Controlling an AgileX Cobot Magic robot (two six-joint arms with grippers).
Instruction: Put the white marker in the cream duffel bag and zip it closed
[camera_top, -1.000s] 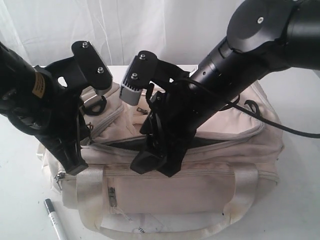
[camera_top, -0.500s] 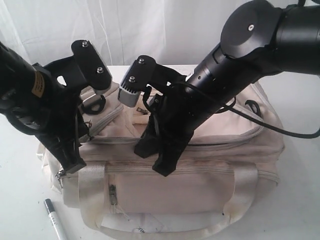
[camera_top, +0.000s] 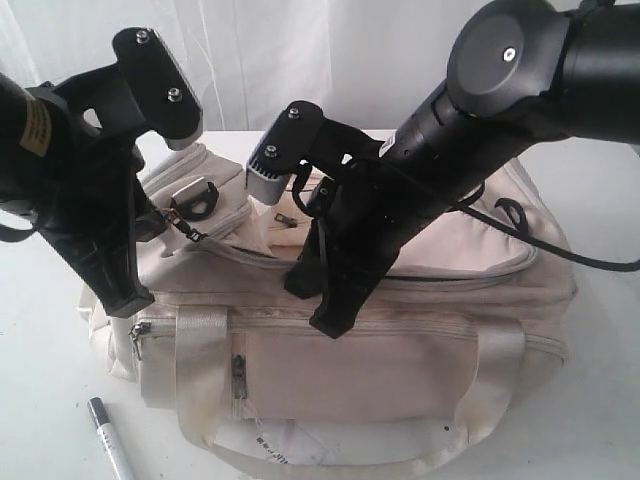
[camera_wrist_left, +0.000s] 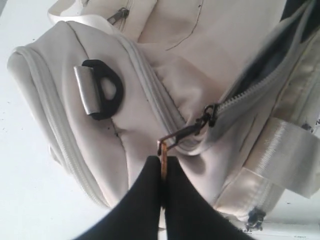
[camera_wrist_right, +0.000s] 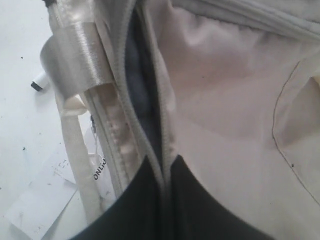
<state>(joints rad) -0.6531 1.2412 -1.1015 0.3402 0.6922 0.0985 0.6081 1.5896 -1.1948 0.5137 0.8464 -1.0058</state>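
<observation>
The cream duffel bag (camera_top: 400, 370) lies across the white table, and dark lining shows in the open top zipper (camera_wrist_right: 142, 100). The white marker (camera_top: 108, 438) lies on the table off the bag's front left corner, outside the bag and apart from both arms. My left gripper (camera_top: 125, 300) is at the bag's left end, shut (camera_wrist_left: 163, 162) on the thin metal zipper pull (camera_wrist_left: 162, 149), which hangs from the slider (camera_wrist_left: 207, 117). My right gripper (camera_top: 318, 305) is over the middle of the bag, shut (camera_wrist_right: 167, 165) on the zipper edge of the bag (camera_wrist_right: 225, 100).
A black plastic loop (camera_top: 197, 200) sits on the bag's left end pocket (camera_wrist_left: 102, 90). A white paper label (camera_top: 300, 440) lies under the front strap. The right arm's cable (camera_top: 560, 255) trails over the bag's back right. A white curtain hangs behind the table.
My right gripper has gone from open to shut on the bag's zipper edge. The left arm has risen and moved left with the zipper pull, lifting the bag's left end.
</observation>
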